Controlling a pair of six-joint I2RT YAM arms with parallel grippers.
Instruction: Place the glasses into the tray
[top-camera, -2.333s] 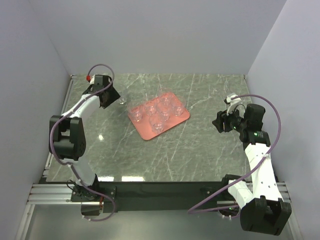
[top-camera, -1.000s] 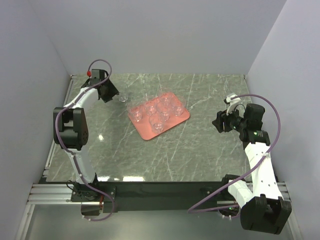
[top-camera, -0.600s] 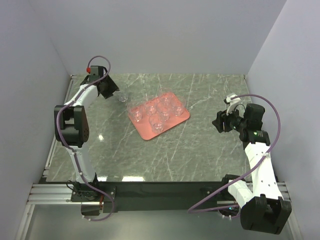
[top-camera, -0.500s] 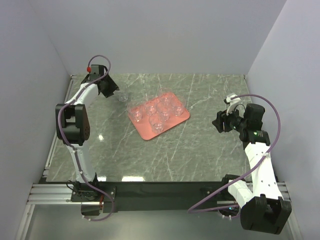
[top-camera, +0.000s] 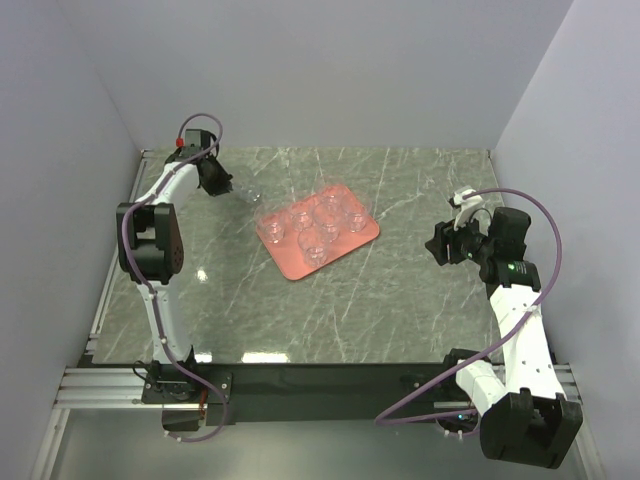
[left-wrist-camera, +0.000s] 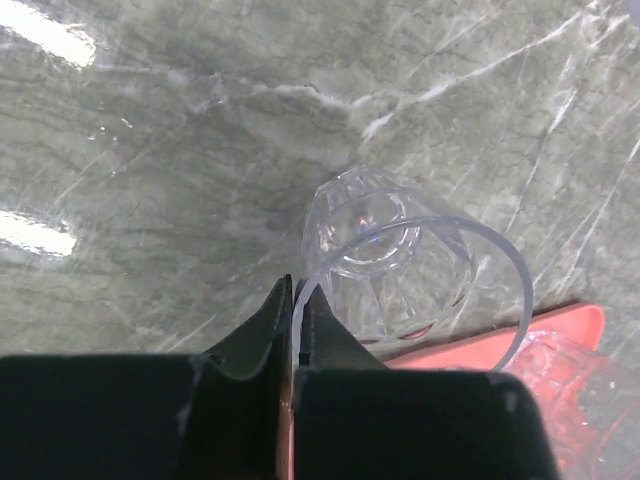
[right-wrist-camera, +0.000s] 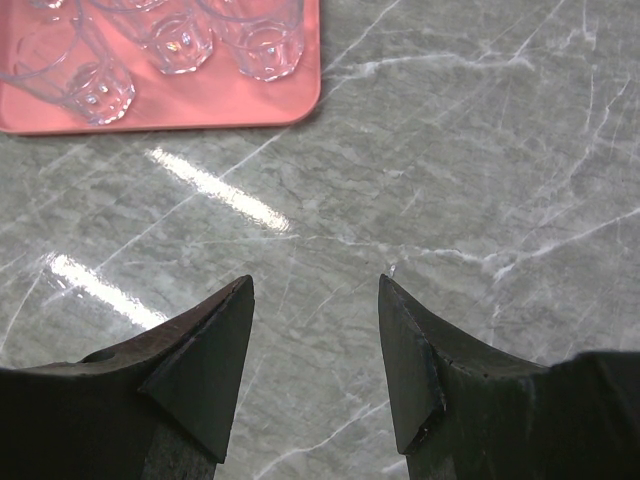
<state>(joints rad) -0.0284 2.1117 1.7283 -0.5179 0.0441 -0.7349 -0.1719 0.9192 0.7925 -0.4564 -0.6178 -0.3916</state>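
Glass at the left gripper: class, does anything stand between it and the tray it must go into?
Nothing visible does. The left gripper pinches the glass by its rim, and only bare marble lies between it and the tray. Other glasses stand in the tray.

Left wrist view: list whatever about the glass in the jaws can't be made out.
- Left wrist: the glass has its near rim hidden behind the jaws of the left gripper; whether its base touches the table is unclear.
- Top external: same glass is too small and faint.
- Right wrist: the tray is cut by the top edge.
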